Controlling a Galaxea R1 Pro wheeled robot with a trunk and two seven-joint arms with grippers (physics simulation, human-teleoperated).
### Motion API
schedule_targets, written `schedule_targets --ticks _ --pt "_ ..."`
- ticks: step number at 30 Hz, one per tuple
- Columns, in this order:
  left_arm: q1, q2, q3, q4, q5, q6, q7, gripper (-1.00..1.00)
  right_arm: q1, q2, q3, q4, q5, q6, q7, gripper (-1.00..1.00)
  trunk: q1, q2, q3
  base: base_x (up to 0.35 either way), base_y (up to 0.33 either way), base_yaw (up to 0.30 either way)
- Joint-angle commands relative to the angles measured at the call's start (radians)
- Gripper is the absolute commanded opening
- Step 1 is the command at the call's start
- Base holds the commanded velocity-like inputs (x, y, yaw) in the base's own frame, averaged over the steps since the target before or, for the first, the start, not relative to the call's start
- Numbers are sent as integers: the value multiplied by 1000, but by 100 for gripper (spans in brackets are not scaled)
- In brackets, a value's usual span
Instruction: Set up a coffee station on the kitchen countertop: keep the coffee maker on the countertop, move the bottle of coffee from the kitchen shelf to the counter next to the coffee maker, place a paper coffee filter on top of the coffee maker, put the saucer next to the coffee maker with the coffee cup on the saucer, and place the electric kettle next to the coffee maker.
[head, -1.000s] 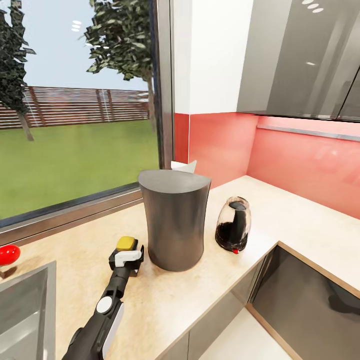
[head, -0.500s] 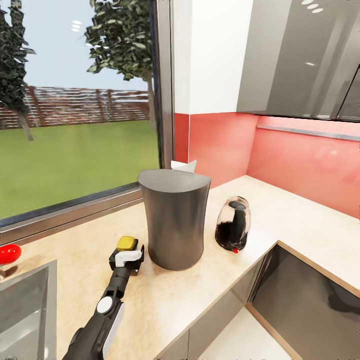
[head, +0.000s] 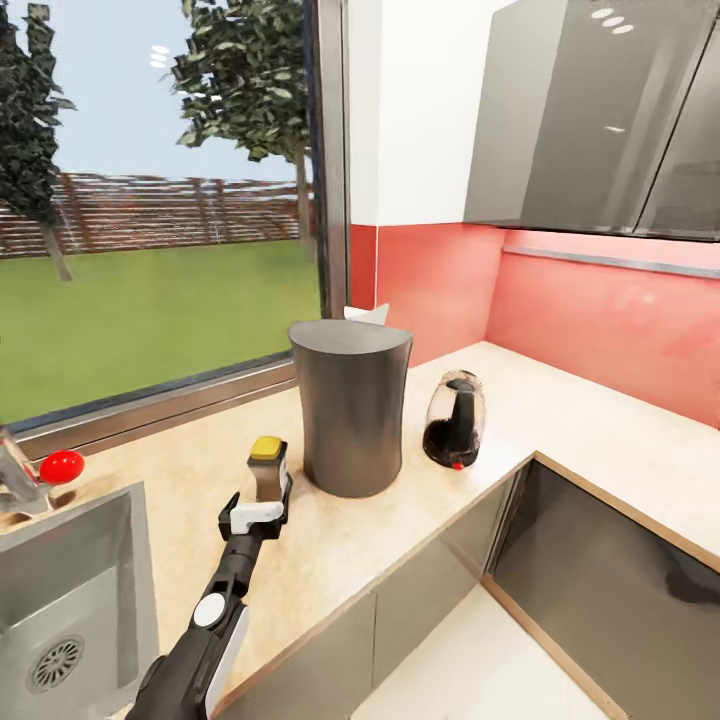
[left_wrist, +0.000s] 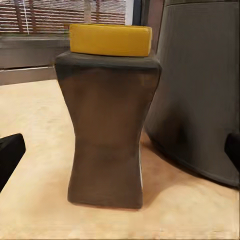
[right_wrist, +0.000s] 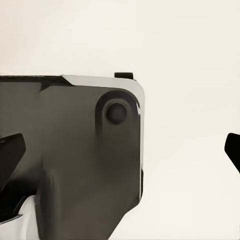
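Note:
The dark brown bottle of coffee (head: 268, 472) with its yellow cap stands upright on the beige kitchen countertop (head: 560, 415), just left of the tall dark grey coffee maker (head: 350, 410). In the left wrist view the bottle (left_wrist: 107, 135) stands between the spread fingertips (left_wrist: 9, 155) without touching them, and the coffee maker (left_wrist: 200, 85) is right beside it. My left gripper (head: 256, 503) is open, just in front of the bottle. A white paper coffee filter (head: 366, 314) peeks from behind the coffee maker's top. The glass electric kettle (head: 452, 422) stands to its right. My right gripper (right_wrist: 120, 150) is open.
A steel sink (head: 60, 590) is sunk into the counter at the left, with a red-knobbed tap (head: 60, 466) behind it. A big window runs along the back. Grey wall cabinets (head: 590, 120) hang at the right over the red backsplash. The counter turns a corner at the right.
The head camera has pulled back and up, so the sink shows more. My left gripper has drawn back from the bottle, whose body now shows above it.

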Motion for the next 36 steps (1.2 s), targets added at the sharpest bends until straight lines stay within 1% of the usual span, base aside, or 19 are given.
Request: schedule_targets --ticks 1,9,16,23,29,36 --pt "-1 0 1 0 -6 -3 4 100 -1 0 -9 1 10 -3 4 100 0 -2 -2 -336 0 0" --pt "-1 0 1 0 -6 -3 4 100 -1 0 -9 1 10 -3 4 100 0 -2 -2 -336 -9 0" --pt "-1 -2 -7 0 -6 -3 4 100 -1 0 -11 -2 8 -4 2 100 0 -2 -2 -321 -132 4" --pt "0 -4 -33 -3 -4 -4 2 100 -1 0 -14 -2 6 -4 2 100 0 -2 -2 -250 -161 228" --pt "1 -4 -63 -7 -5 -4 2 100 -1 0 -13 -2 6 -3 2 100 0 -2 -2 -50 -30 265" --pt "2 -5 -72 -10 -5 -4 2 100 -1 0 -12 -2 6 -3 2 100 0 -2 -2 -33 -18 268"
